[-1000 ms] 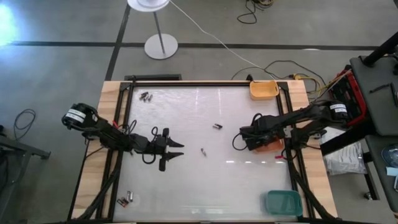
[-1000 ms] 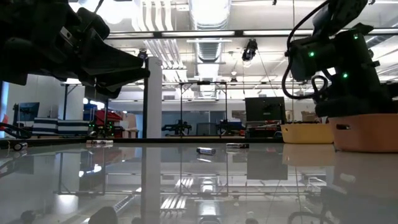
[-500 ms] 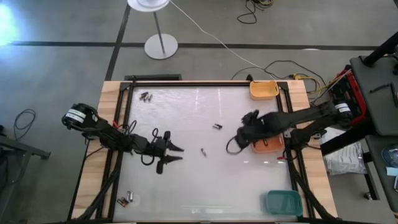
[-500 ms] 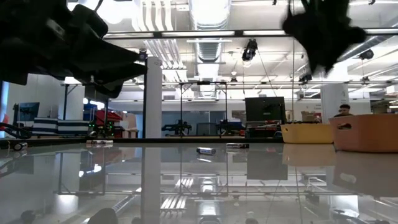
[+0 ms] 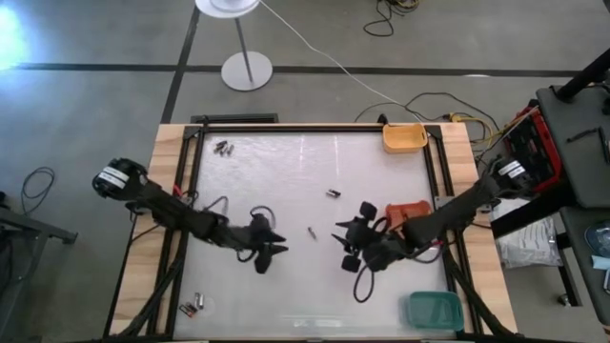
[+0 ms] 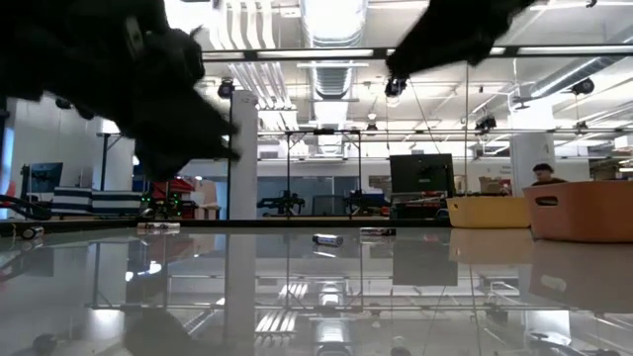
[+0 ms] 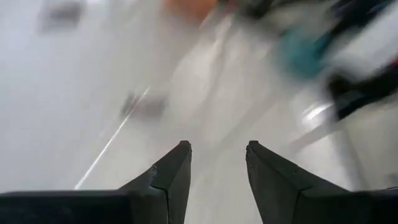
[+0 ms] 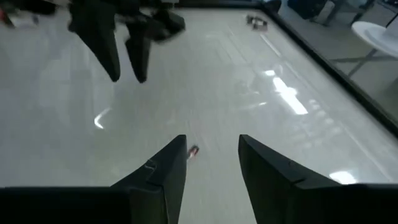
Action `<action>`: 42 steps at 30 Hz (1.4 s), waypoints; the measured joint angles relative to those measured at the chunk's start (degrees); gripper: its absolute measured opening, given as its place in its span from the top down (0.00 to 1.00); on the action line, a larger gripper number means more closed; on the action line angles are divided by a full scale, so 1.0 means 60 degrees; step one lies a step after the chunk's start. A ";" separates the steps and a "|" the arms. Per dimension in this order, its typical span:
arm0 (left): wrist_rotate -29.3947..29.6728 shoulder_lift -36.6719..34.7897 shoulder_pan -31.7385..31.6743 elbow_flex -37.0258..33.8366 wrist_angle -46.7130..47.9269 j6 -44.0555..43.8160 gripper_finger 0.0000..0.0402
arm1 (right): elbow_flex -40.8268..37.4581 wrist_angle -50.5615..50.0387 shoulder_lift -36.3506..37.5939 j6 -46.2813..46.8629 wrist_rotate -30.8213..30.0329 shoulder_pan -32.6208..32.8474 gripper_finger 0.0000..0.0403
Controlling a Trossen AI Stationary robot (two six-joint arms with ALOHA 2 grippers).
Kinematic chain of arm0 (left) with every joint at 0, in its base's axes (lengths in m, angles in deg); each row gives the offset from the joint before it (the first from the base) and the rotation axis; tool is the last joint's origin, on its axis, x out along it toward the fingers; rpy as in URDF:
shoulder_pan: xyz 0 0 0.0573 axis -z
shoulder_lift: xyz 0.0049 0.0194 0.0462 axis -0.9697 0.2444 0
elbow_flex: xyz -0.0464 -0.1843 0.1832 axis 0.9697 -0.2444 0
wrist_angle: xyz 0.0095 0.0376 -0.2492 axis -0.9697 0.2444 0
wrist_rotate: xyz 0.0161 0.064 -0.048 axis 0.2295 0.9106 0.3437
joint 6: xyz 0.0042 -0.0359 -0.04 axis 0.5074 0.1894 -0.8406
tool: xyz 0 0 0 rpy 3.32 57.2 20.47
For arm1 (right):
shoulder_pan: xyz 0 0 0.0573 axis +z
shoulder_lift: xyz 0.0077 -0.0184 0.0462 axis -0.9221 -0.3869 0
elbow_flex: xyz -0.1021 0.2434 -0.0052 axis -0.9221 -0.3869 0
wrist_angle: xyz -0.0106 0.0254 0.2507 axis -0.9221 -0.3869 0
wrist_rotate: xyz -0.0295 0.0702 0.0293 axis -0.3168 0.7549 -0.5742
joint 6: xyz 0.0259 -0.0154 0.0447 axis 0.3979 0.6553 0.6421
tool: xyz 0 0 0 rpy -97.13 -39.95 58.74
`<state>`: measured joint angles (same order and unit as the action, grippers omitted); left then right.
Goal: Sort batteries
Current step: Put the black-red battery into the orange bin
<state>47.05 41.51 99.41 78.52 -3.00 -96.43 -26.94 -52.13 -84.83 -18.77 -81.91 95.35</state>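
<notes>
Lone battery (image 5: pixel 312 232) lies on the table (image 5: pixel 305 286) mid-surface, long axis diagonal, between both tools. Left tool (image 5: pixel 272 250) just left of it, fingers apart, empty. Right tool (image 5: pixel 345 248) just right, likewise parted, empty. Right wrist view alone shows its reddish end (image 8: pixel 193 150).

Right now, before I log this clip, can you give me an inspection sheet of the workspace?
Surface: glossy white tabletop in a wooden frame.
Job's things: tiny dark batteries: one mid-table, two farther back, a cluster at the far left corner, a few at the near left corner.
Clutter: yellow tray, orange tray, teal tray along the right edge.
Grippers: left gripper and right gripper both open, empty, flanking the mid-table battery.
Cables: wires on the floor behind the table.
Surroundings: white lamp stand.
</notes>
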 joint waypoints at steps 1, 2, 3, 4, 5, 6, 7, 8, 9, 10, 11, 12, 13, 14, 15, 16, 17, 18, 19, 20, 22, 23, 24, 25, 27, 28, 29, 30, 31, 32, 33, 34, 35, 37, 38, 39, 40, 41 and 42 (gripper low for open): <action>0.0240 -0.0021 0.0116 0.0588 0.1658 -0.0690 0.68 | -0.0109 0.0024 -0.0098 -0.0003 -0.0001 0.0000 0.66; 0.0467 -0.0031 0.0257 0.1203 0.3362 -0.1410 0.68 | -0.0204 -0.0027 -0.0191 -0.0007 -0.0002 0.0000 0.66; 0.0703 -0.0038 0.0414 0.1847 0.5273 -0.2246 0.69 | -0.0231 -0.0059 -0.0303 -0.0023 -0.0025 0.0000 0.66; 0.0886 -0.0038 0.0558 0.2453 0.7228 -0.3169 0.70 | -0.0249 0.0001 -0.0377 -0.0041 -0.0035 0.0000 0.65; 0.0946 0.0020 0.0695 0.3033 0.8880 -0.4198 0.70 | -0.0274 -0.0035 -0.0438 -0.0057 -0.0044 0.0000 0.65; 0.0948 0.0089 0.0844 0.3600 1.0344 -0.5308 0.71 | -0.0300 -0.0099 -0.0497 -0.0066 -0.0087 0.0000 0.64; 0.0919 0.0124 0.1013 0.4055 1.1589 -0.6443 0.71 | -0.0302 -0.0089 -0.0544 -0.0118 -0.0102 0.0000 0.63; 0.0802 0.0173 0.1144 0.4448 1.2800 -0.7427 0.71 | -0.0306 -0.0059 -0.0587 -0.0177 -0.0100 0.0000 0.63; 0.0637 0.0232 0.1218 0.4755 1.3789 -0.8280 0.71 | -0.0349 -0.0060 -0.0605 -0.0281 -0.0103 0.0004 0.62; 0.0532 0.0268 0.1283 0.4969 1.4598 -0.9174 0.71 | -0.0388 -0.0068 -0.0605 -0.0414 -0.0103 0.0004 0.61; 0.0482 0.0279 0.1330 0.5033 1.5254 -1.0123 0.71 | -0.0425 -0.0068 -0.0605 -0.0476 -0.0109 0.0004 0.60; 0.0484 0.0279 0.1376 0.5010 1.5942 -1.1108 0.70 | -0.0487 -0.0052 -0.0605 -0.0523 -0.0163 0.0004 0.59; 0.0518 0.0270 0.1384 0.4927 1.6421 -1.2008 0.70 | -0.0569 -0.0047 -0.0601 -0.0531 -0.0261 0.0004 0.58; 0.0530 0.0268 0.1413 0.4796 1.6675 -1.2899 0.70 | -0.0674 -0.0067 -0.0571 -0.0542 -0.0301 0.0004 0.57; 0.0510 0.0275 0.1443 0.4627 1.6810 -1.3689 0.69 | -0.0766 -0.0108 -0.0559 -0.0545 -0.0319 0.0004 0.57; 0.0417 0.0279 0.1445 0.4429 1.6960 -1.4453 0.68 | -0.0856 -0.0099 -0.0517 -0.0532 -0.0321 0.0004 0.56; 0.0279 0.0279 0.1430 0.4215 1.7020 -1.5052 0.67 | -0.0951 -0.0103 -0.0474 -0.0529 -0.0322 0.0010 0.55; 0.0083 0.0279 0.1377 0.4027 1.7020 -1.5549 0.67 | -0.1029 -0.0155 -0.0423 -0.0525 -0.0302 0.0019 0.54; -0.0159 0.0279 0.1307 0.3828 1.7009 -1.5934 0.66 | -0.1096 -0.0168 -0.0392 -0.0526 -0.0280 0.0020 0.54; -0.0426 0.0279 0.1205 0.3612 1.7013 -1.6117 0.65 | -0.1143 -0.0172 -0.0376 -0.0522 -0.0264 0.0022 0.53; -0.0787 0.0279 0.0927 0.3193 1.6926 -1.6182 0.64 | -0.1185 -0.0204 -0.0348 -0.0524 -0.0245 0.0022 0.52; -0.0789 0.0279 0.0781 0.3017 1.6846 -1.6213 0.63 | -0.1191 -0.0229 -0.0331 -0.0531 -0.0242 0.0022 0.52; -0.0692 0.0278 0.0633 0.2868 1.6837 -1.6244 0.63 | -0.1191 -0.0200 -0.0317 -0.0534 -0.0245 0.0022 0.52; -0.0610 0.0271 0.0465 0.2729 1.6824 -1.6251 0.62 | -0.1191 -0.0193 -0.0314 -0.0535 -0.0245 0.0018 0.51; -0.0593 0.0260 0.0123 0.2518 1.6798 -1.6244 0.61 | -0.1191 -0.0219 -0.0299 -0.0539 -0.0242 0.0018 0.51; -0.0559 0.0224 -0.0036 0.2406 1.6755 -1.6222 0.61 | -0.1191 -0.0214 -0.0290 -0.0529 -0.0242 0.0018 0.52; -0.0491 0.0197 -0.0200 0.2290 1.6759 -1.6126 0.61 | -0.1191 -0.0204 -0.0281 -0.0527 -0.0242 0.0018 0.52; -0.0472 0.0179 -0.0355 0.2167 1.6682 -1.6036 0.61 | -0.1191 -0.0206 -0.0271 -0.0525 -0.0242 0.0018 0.52; -0.0462 0.0177 -0.0505 0.2091 1.6533 -1.5936 0.61 | -0.1191 -0.0208 -0.0263 -0.0524 -0.0238 0.0018 0.52; -0.0360 0.0177 -0.0651 0.2020 1.6446 -1.5863 0.61 | -0.1191 -0.0208 -0.0262 -0.0523 -0.0238 0.0022 0.51; -0.0255 0.0177 -0.0776 0.1955 1.6355 -1.5798 0.61 | -0.1191 -0.0208 -0.0249 -0.0485 -0.0195 0.0022 0.51; -0.0059 0.0177 -0.0900 0.1876 1.6233 -1.5709 0.61 | -0.1191 -0.0207 -0.0245 -0.0432 -0.0175 0.0022 0.51; 0.0196 0.0180 -0.1026 0.1766 1.6062 -1.5615 0.61 | -0.1191 -0.0212 -0.0231 -0.0379 -0.0171 0.0022 0.51; 0.0404 0.0170 -0.1329 0.1485 1.5734 -1.5499 0.61 | -0.1191 -0.0213 -0.0210 -0.0331 -0.0162 0.0022 0.52; 0.0376 0.0164 -0.1473 0.1385 1.5577 -1.5426 0.61 | -0.1187 -0.0226 -0.0187 -0.0323 -0.0159 0.0022 0.52; 0.0358 0.0164 -0.1592 0.1323 1.5487 -1.5380 0.61 | -0.1187 -0.0268 -0.0166 -0.0273 -0.0121 0.0022 0.52; 0.0340 0.0178 -0.1690 0.1317 1.5465 -1.5338 0.61 | -0.1187 -0.0314 -0.0146 -0.0224 -0.0015 0.0022 0.52; 0.0336 0.0189 -0.1767 0.1317 1.5461 -1.5336 0.61 | -0.1187 -0.0336 -0.0118 -0.0137 0.0130 0.0022 0.51; 0.0332 0.0201 -0.1833 0.1321 1.5465 -1.5326 0.61 | -0.1187 -0.0369 -0.0092 -0.0046 0.0246 0.0022 0.51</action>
<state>49.04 42.71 88.41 86.45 89.79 -188.38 -34.06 -54.34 -85.38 -19.04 -80.44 95.49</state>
